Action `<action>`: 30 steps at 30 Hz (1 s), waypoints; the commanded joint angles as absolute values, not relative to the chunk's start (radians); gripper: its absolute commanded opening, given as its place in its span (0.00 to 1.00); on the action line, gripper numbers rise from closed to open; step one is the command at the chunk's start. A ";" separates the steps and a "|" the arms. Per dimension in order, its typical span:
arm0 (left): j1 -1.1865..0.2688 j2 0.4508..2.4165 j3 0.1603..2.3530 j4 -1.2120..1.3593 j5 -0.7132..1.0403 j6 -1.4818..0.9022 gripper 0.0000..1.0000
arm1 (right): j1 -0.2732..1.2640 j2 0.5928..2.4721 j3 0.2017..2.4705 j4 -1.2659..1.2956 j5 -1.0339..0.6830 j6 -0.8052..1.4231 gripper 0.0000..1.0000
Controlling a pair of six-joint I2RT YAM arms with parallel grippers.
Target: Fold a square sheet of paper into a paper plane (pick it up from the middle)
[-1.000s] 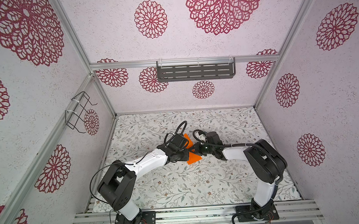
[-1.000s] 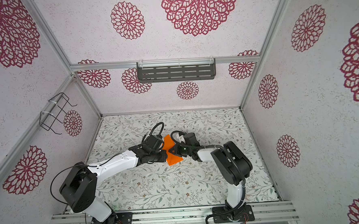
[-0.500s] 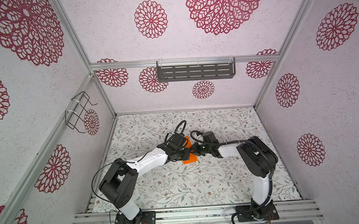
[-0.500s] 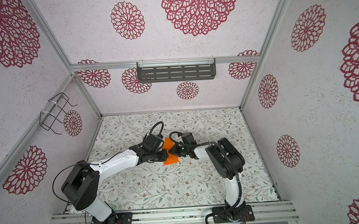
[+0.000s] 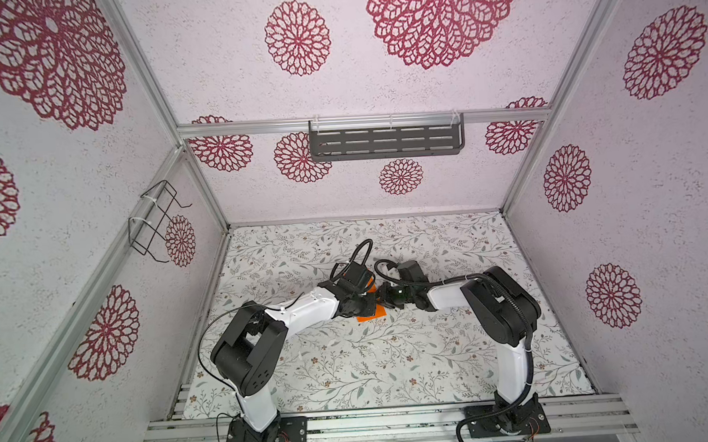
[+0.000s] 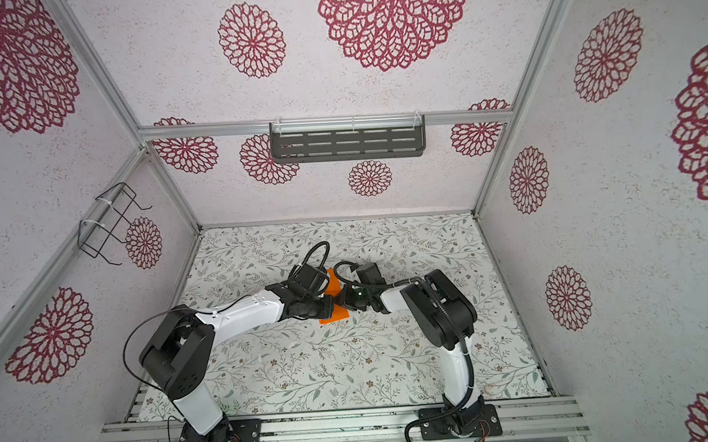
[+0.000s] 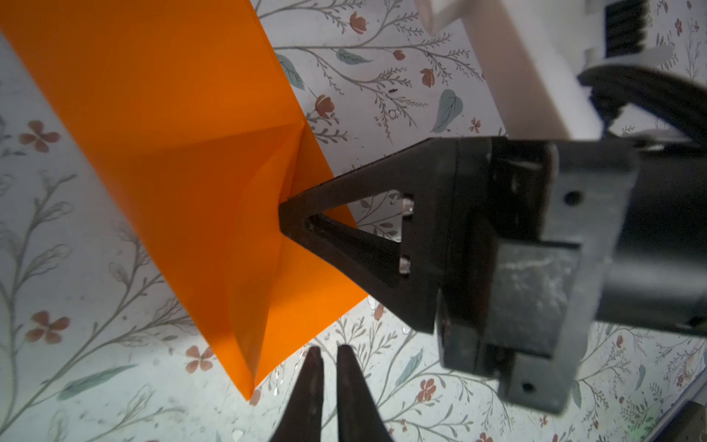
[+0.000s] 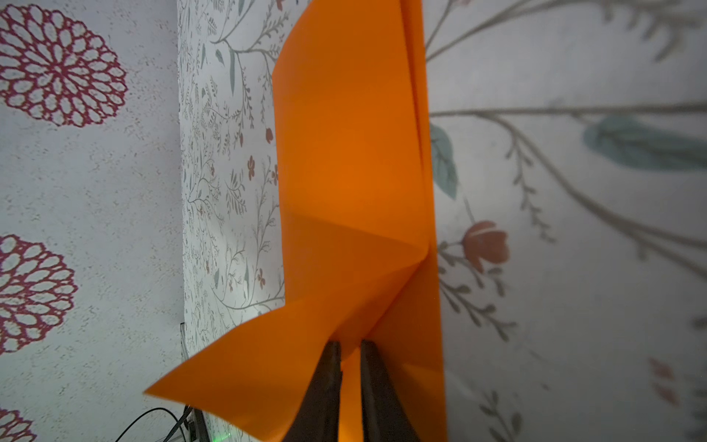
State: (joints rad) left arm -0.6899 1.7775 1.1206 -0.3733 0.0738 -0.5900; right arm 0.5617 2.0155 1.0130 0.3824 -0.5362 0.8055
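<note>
**Right gripper (image 8: pixel 346 346) pinches the folded orange sheet of paper (image 8: pixel 352 172); left gripper (image 7: pixel 329 350) stands beside it, holding nothing.**

The right fingers are closed onto the sheet, with orange paper between their tips. In the left wrist view they bite its long edge near where several creases meet. The left fingers are almost together, with only a thin gap between them, just beside the sheet's corner and not touching it. The sheet is doubled over, and one loose flap curls away from the fold. In both top views it shows only as a small orange patch (image 5: pixel 374 314) (image 6: pixel 336 315) between the two wrists, over the middle of the floral table (image 5: pixel 351 367). The arms hide most of it. Whether it rests on the table I cannot tell.
</note>
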 commanded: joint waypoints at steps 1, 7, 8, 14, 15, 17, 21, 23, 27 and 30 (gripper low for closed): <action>-0.677 1.801 1.138 -0.384 0.021 -0.575 0.13 | 0.554 2.029 1.027 0.369 -0.522 0.806 0.16; -0.648 1.842 1.159 -0.400 0.006 -0.567 0.12 | 0.551 2.032 1.026 0.359 -0.522 0.805 0.16; -0.645 1.846 1.162 -0.402 0.003 -0.564 0.12 | 0.551 2.033 1.024 0.361 -0.521 0.806 0.16; -0.622 1.880 1.178 -0.413 0.006 -0.556 0.09 | 0.549 2.029 1.016 0.362 -0.517 0.807 0.17; -0.619 1.887 1.181 -0.416 0.009 -0.554 0.09 | 0.550 2.028 1.015 0.362 -0.517 0.807 0.17; -0.614 1.900 1.188 -0.420 0.017 -0.551 0.09 | 0.549 2.027 1.012 0.366 -0.520 0.808 0.16; -0.612 1.922 1.207 -0.428 0.025 -0.540 0.09 | 0.549 2.019 1.005 0.378 -0.528 0.808 0.17; -0.611 1.932 1.214 -0.433 0.025 -0.534 0.08 | 0.548 2.008 0.997 0.390 -0.532 0.808 0.17; -0.610 1.945 1.223 -0.440 0.031 -0.527 0.08 | 0.546 1.966 0.969 0.463 -0.555 0.811 0.16; -0.610 1.951 1.226 -0.449 0.031 -0.523 0.07 | 0.545 1.929 0.954 0.516 -0.583 0.807 0.16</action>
State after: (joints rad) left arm -0.6159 1.9285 1.2091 -0.4347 0.0254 -0.5442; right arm 0.5529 2.0006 0.9623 0.4484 -0.5526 0.8070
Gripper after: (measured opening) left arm 0.072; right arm 0.161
